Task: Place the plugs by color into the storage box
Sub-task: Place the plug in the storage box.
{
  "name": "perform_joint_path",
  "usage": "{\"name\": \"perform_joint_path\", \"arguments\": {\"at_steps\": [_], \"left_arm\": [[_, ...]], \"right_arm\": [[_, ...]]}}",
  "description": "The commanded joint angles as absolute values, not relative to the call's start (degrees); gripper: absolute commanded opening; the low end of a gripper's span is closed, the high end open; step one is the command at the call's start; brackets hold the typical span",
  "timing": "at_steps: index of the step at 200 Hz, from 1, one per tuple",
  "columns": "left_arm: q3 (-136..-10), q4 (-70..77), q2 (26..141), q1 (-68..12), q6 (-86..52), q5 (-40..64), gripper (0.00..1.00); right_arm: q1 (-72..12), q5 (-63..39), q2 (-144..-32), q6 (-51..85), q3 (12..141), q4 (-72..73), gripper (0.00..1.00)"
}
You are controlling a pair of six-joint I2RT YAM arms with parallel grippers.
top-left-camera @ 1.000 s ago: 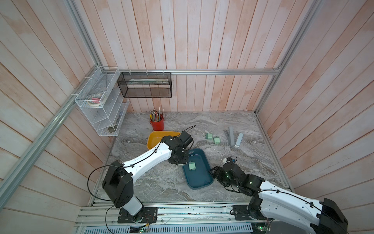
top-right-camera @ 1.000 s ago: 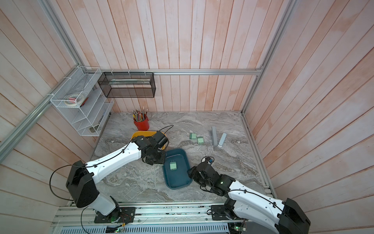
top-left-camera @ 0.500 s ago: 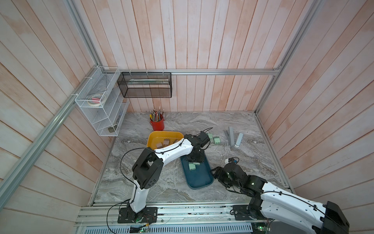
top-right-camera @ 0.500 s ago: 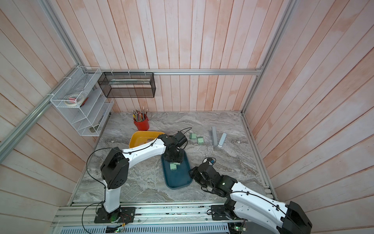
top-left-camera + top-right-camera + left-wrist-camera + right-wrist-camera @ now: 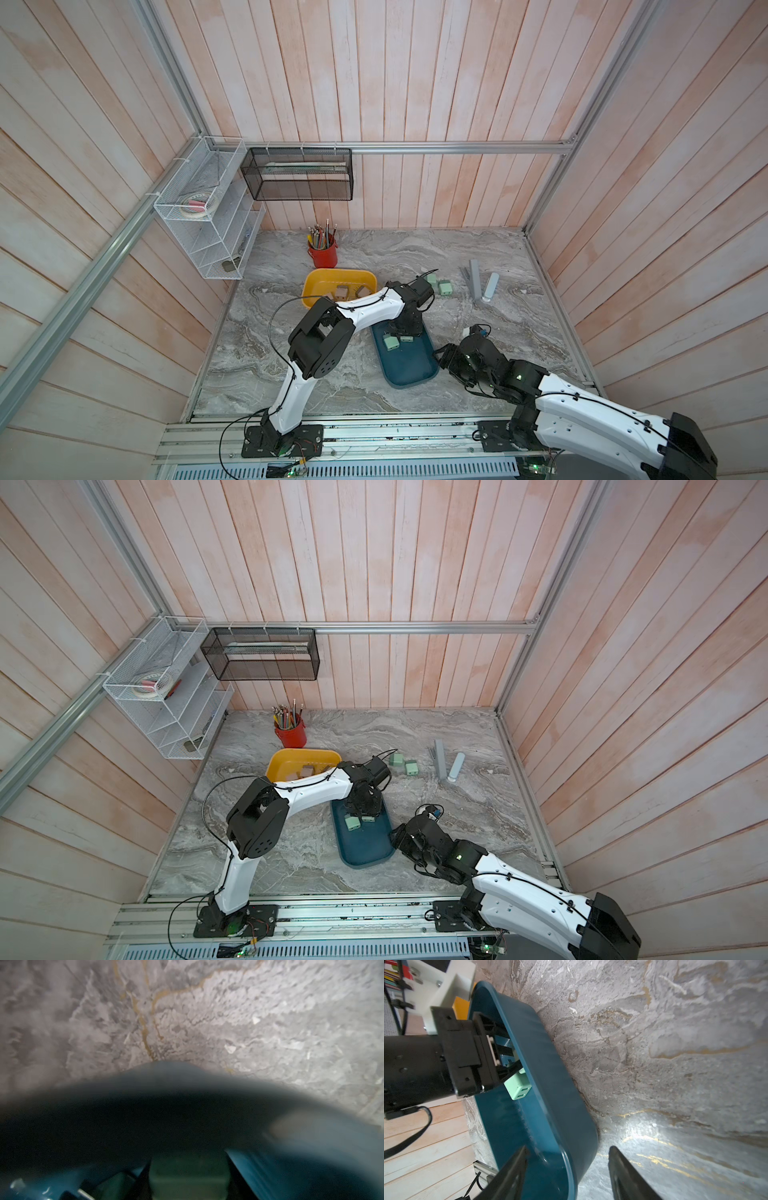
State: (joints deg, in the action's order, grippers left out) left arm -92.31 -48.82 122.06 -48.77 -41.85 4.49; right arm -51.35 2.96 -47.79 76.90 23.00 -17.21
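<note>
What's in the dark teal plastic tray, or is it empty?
Holding plugs. In a top view the tray contains a loose mint green plug, and the left gripper holds another inside it.

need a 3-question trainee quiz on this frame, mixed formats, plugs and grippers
1. Multiple choice: the left gripper is down inside which container? A yellow bin; B blue bin; C red cup.
2. True or false: the right gripper is clamped shut on a plug.
3. Fill in: ___ green plugs lie on the table, outside the bins.

Key
1. B: it grips one green plug there.
2. False: its jaws stand apart at the blue bin's rim, holding nothing.
3. Two.
</note>
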Motion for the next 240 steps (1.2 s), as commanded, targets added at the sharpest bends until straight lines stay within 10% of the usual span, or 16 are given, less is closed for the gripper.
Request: {"name": "perform_joint_path", "arguments": {"at_steps": [1, 127, 240], "left_arm": [[-92.0, -48.4, 124.7, -49.2, -42.7, 4.9, 0.46], [-96.3, -53.8, 116.2, -49.4, -43.0, 6.0, 0.71], [-88.0, -59.4, 97.2, -48.9, -45.6, 3.8, 0.73]], "right_arm": [[-51.7, 3.8, -47.9, 77.2, 24.9, -19.0, 0.65], [-51.2, 5.4, -45.1, 78.3, 23.3, -18.7, 0.66], [-48.8, 2.6, -53.1, 74.1, 25.0, -11.2, 0.65]]}}
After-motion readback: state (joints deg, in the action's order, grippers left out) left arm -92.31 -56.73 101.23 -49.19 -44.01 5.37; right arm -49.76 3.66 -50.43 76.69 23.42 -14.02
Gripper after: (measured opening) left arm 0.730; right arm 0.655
